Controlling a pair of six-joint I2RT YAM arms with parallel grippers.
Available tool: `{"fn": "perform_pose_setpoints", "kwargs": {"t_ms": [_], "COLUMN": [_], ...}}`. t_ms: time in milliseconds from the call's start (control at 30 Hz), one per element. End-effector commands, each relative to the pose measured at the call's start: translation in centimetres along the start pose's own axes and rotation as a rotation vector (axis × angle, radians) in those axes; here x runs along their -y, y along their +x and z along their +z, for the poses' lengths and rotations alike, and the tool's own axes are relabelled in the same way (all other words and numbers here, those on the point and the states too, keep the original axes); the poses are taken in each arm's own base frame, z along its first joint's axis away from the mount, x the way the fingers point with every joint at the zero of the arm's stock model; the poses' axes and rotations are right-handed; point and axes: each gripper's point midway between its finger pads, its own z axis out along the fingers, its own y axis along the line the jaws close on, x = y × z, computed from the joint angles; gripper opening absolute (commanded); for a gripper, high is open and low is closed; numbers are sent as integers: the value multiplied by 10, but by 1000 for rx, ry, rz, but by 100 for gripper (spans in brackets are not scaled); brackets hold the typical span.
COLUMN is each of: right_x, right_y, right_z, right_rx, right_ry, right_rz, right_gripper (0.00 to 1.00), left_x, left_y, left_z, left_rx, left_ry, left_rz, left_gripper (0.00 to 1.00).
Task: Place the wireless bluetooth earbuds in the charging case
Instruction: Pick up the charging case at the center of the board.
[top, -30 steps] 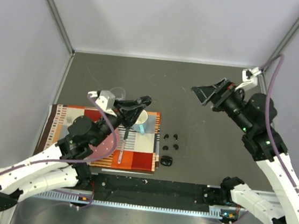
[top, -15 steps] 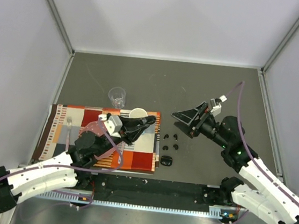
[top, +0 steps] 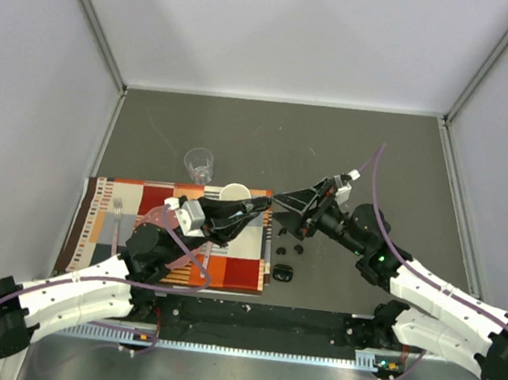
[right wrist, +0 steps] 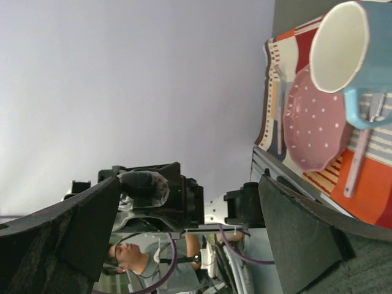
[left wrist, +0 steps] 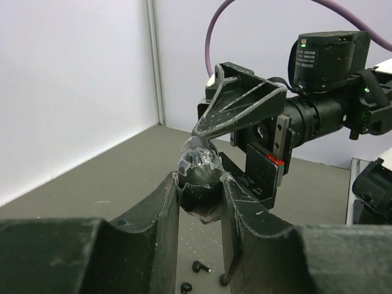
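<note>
At centre of top view, saw L gripper (top: 254,207) clamped tight on dark oval charging case (left wrist: 197,170), held up off table; couldn't read lid state. Just right of it, found R gripper (top: 288,200) w/ jaws wide apart, nothing between, facing the case. Below both, noted earbuds (top: 300,248) loose on bare table, none seated yet; 2nd case (top: 283,271) at lower centre. Judged buds v. light, stiff, glossy, prob. slippery & apt to flick away; best pinched across thick body, not thin hook. Left of centre on striped mat (top: 139,232), saw mug (right wrist: 343,46) w/ nothing inside, pink dotted dish (right wrist: 309,122) likewise bare. Couldn't tell contents of clear cup (top: 199,161), upper left.
</note>
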Motion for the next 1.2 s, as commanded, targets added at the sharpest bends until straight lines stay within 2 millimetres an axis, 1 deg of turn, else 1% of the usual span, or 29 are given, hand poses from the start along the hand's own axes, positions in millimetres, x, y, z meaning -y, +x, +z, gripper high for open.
{"fn": "perform_pose_setpoints", "kwargs": {"t_ms": [0,200,233,267,300,333,400,433,500,600,633,767,800,833,867,900,933,967,1033,1067,1167], "right_x": [-41,-44,-44,-47,-47,-47,-48,-49,-53,-53,-55,-57,-57,-58,-58,-58,-58,-59,-58,-59,-59], "right_y": [4,14,15,16,18,20,23,27,28,29,28,27,27,27,27,27,27,27,27,27,30], "right_z": [-1,3,5,6,6,7,10,10,11,10,10,7,7,7,6,6,7,7,7,8,10], "right_rx": [17,-18,-23,-28,-37,-44,-56,-67,-68,-68,-65,-57,-56,-56,-52,-52,-52,-52,-53,-58,-71], "right_ry": [-151,-170,-174,-189,-191,-189,-196,-197,-211,-219,-226,-230,-231,-236,-237,-239,-239,-242,-242,-245,-249], "right_rz": [32,73,79,81,90,98,112,119,120,121,121,118,114,110,107,105,102,103,103,102,100], "right_gripper": [93,91,89,83,81,77,75,71,67,53,47,43,36,24,20,15,5,3,0,0,0], "left_x": [4,6,5,6,6,5,4,3,3,2,1,-1,-2,-2,-2,-3,-3,-2,-2,-2,-1], "left_y": [-16,-9,-8,-7,-7,-5,-5,-3,-3,-1,-1,1,1,3,2,3,4,4,6,6,5], "left_z": [1,1,1,1,1,1,2,2,2,1,1,0,0,0,1,1,2,4,6,7,8], "left_rx": [71,54,51,48,47,41,39,35,32,26,26,17,16,10,8,4,-4,-11,-22,-24,-11], "left_ry": [23,29,28,29,29,24,21,18,15,7,6,-7,-10,-12,-16,-19,-21,-20,-19,-19,-17], "left_rz": [3,-4,-6,-5,-5,-7,-3,-2,-2,-3,-1,-1,-1,-6,-12,-17,-25,-29,-41,-44,-58], "left_gripper": [0,0,0,0,0,0,0,0,0,0,0,0,0,0,2,6,9,17,24,30,39]}}
